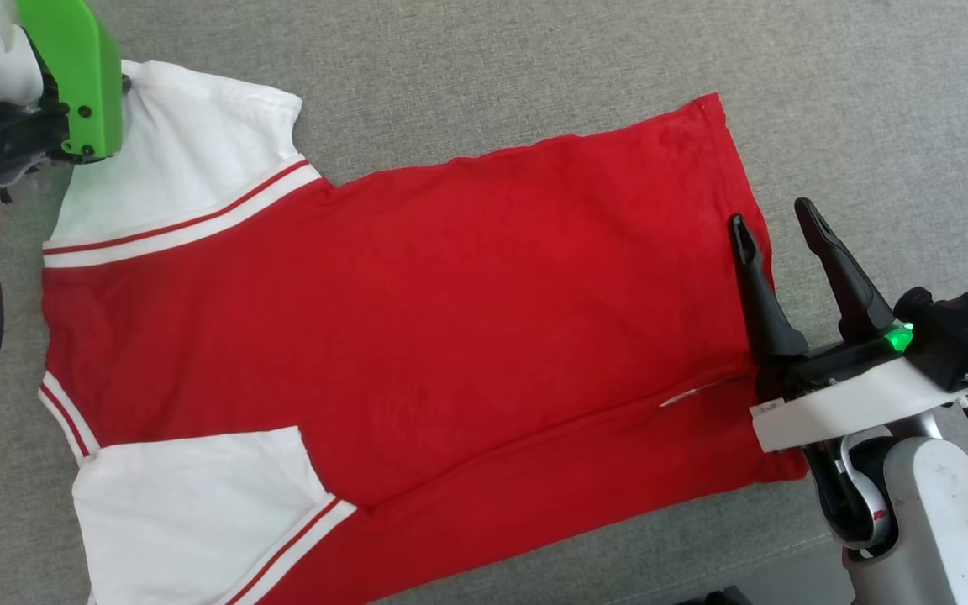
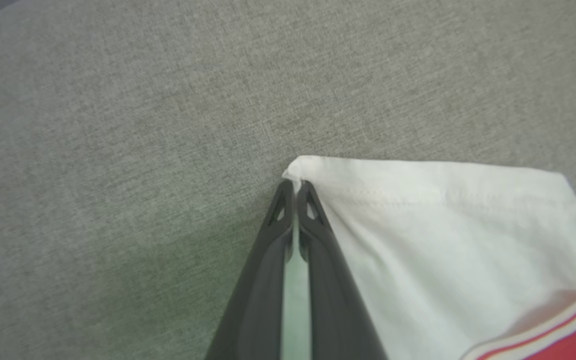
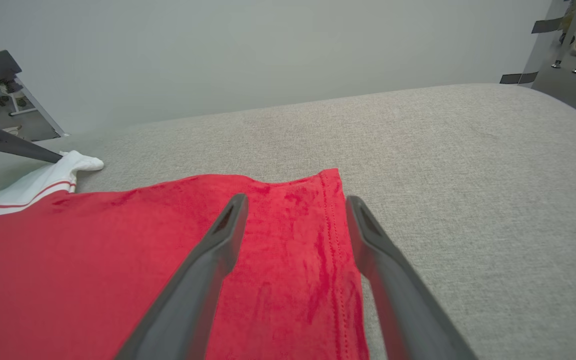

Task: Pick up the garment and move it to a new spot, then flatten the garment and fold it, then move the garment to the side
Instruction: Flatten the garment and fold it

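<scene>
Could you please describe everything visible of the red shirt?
The garment is a red T-shirt with white short sleeves and red-and-white stripe trim, spread mostly flat, plain side up, on the grey fabric surface, with one long crease along its body. The left gripper is shut on the corner of one white sleeve. The right gripper stands open over the stitched hem; whether it touches is unclear.
</scene>
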Tool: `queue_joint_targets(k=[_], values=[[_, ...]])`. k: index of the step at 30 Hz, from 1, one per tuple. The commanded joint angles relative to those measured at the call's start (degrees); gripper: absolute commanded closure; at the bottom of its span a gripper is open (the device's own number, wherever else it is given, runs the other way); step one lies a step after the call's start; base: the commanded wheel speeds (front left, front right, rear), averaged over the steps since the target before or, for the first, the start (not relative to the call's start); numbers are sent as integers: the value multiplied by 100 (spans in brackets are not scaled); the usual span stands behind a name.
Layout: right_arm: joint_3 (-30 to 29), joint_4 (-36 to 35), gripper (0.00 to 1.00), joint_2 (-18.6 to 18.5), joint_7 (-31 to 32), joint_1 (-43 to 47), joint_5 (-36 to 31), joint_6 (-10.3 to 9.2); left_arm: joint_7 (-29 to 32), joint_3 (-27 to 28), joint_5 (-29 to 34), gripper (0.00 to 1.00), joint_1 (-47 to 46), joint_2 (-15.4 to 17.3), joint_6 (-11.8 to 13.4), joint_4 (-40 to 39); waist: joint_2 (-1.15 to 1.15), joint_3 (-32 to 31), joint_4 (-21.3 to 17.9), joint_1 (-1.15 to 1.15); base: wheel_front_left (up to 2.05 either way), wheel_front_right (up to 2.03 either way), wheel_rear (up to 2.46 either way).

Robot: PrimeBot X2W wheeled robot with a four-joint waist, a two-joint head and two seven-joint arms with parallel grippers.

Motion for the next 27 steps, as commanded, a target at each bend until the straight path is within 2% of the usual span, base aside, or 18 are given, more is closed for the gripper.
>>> queue_joint_targets(k=[1,7,11,18,27], values=[[-13,34,0,-24,0,-103,77,-4,-64,-43,-42,100,198,-47,-24,120,0,-57,38,-1,0,0,0],[-22,85,0,-134,170,-86,102,-4,-441,179,-231,100,222,-61,-10,120,0,-331,128,-1,0,0,0],[-107,94,0,-338,557,-57,85,-4,-473,272,-420,100,343,-63,-18,-50,0,-570,251,-1,0,0,0],[-274,121,0,-870,2198,-273,298,-4,-402,424,-736,100,767,-34,142,-825,0,-882,562,-1,0,0,0],[-454,442,0,-1348,4459,-1175,763,-4,-364,518,-905,100,1615,246,559,-2977,0,-824,1047,-1,0,0,0]])
